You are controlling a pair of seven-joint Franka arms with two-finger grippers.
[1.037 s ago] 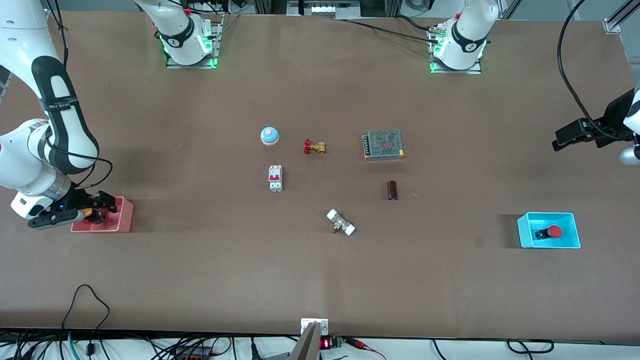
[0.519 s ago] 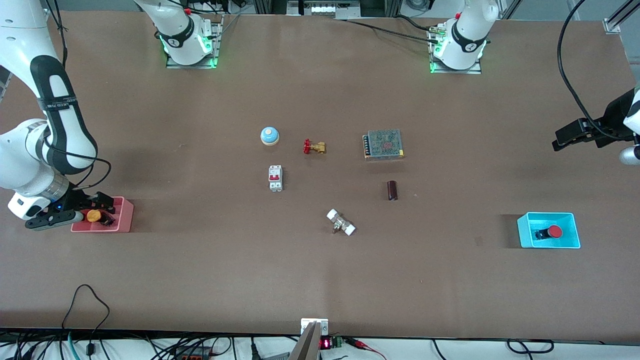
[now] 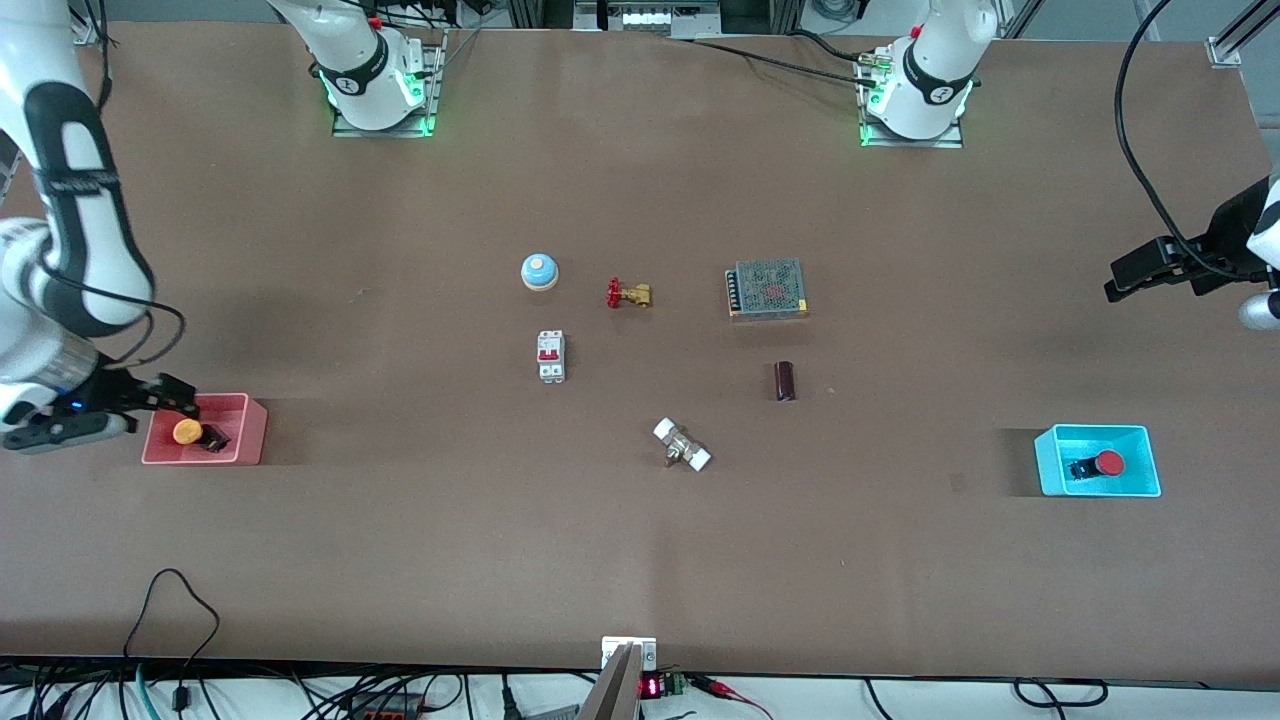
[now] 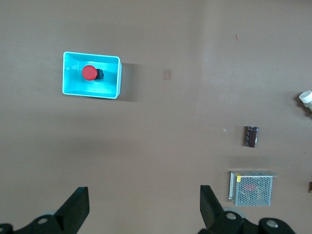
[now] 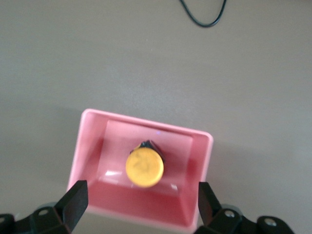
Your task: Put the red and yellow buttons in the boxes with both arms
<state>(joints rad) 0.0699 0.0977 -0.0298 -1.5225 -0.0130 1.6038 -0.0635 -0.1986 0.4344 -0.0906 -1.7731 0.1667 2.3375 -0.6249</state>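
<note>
As the front view showed it, two boxes stood on the bench (image 3: 640,560), the pink box (image 3: 250,430) at the right arm's end holding one yellow button (image 3: 190,432) and the cyan box (image 3: 1140,465) at the left arm's end holding one red button (image 3: 1105,463), with the right pincer (image 3: 165,398) over the pink box's edge and the left pincer (image 3: 1125,278) waiting high over bare bench. In the left wrist view the left pincer (image 4: 144,207) gaped wide and empty, the cyan box (image 4: 68,87) and its one red button (image 4: 89,72) well apart from it. In the right wrist view the right pincer (image 5: 141,204) likewise stood wide open, gripping nothing, above the pink box (image 5: 87,146) with the single yellow button (image 5: 144,168) inside.

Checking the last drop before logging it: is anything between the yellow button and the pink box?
Nothing visible: the yellow button already lies in the pink box, the right pincer open above it.
</note>
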